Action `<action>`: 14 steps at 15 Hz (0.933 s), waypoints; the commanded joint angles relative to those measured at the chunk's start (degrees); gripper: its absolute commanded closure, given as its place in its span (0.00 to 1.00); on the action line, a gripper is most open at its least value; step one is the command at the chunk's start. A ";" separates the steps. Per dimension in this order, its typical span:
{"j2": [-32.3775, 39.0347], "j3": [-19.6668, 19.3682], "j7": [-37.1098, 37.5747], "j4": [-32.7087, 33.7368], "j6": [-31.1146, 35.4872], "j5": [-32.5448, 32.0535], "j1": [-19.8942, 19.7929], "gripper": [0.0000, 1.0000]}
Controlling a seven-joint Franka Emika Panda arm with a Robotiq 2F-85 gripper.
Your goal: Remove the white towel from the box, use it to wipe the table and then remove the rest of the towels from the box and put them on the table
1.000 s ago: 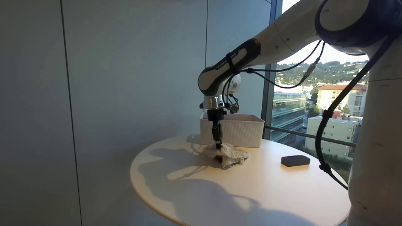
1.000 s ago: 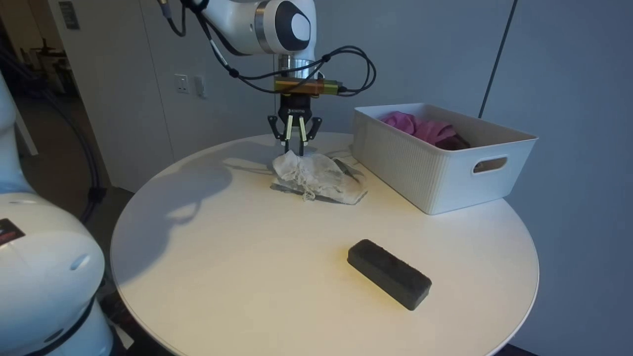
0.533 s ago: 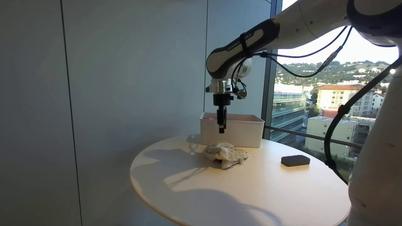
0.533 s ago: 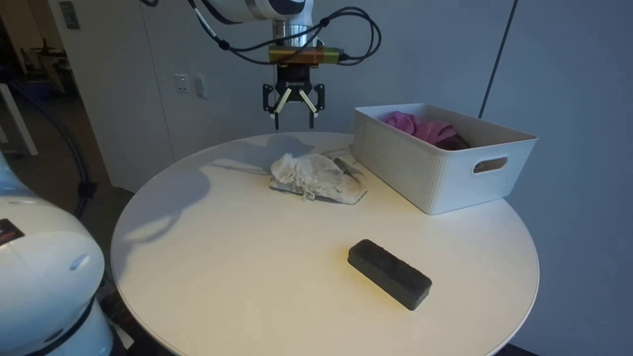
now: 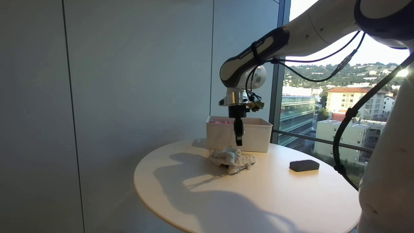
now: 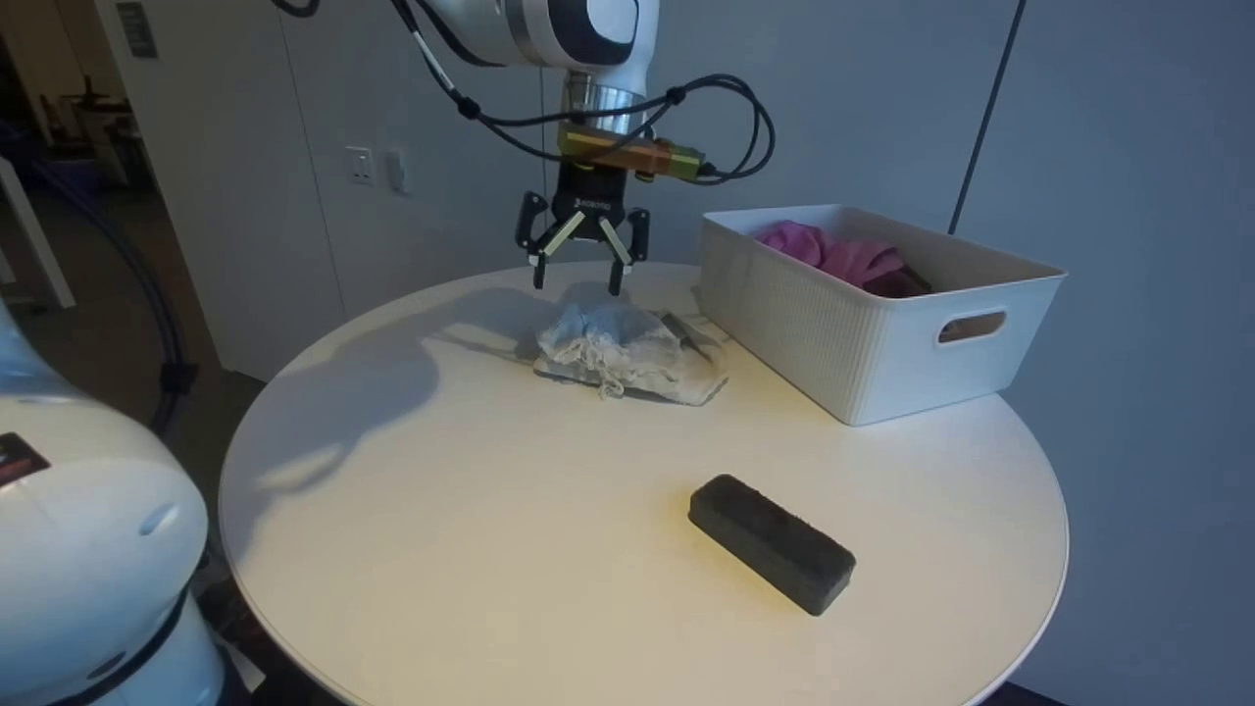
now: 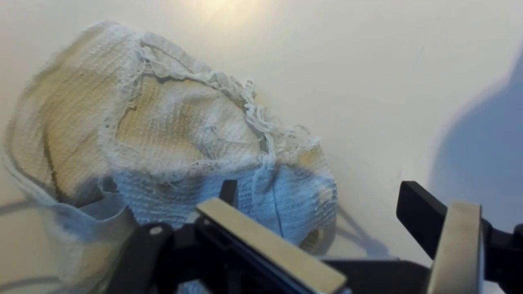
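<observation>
Spread apart at the fingers [image 7: 421, 216] above white towel [image 6: 632, 351], already out of box [image 6: 833, 338]; can't confirm wiping; must still unload pink towel [image 6: 835, 257].

towel [image 6: 642, 355] beside box [image 6: 784, 319], contact unclear

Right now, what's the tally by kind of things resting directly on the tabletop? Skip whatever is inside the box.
White towel: 1
Box: 1
Dark block: 1
Total: 3, leaving out the pink cloth in the box
</observation>
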 commanded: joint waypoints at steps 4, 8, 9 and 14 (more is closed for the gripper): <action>5.27 1.04 -2.35 -5.31 16.78 1.88 0.72 0.00; 7.65 2.04 -3.11 -7.50 23.94 0.71 0.47 0.33; 8.13 2.25 -3.22 -7.67 24.59 0.90 0.42 0.40; 8.36 3.06 -15.11 -7.16 16.61 9.25 0.55 0.78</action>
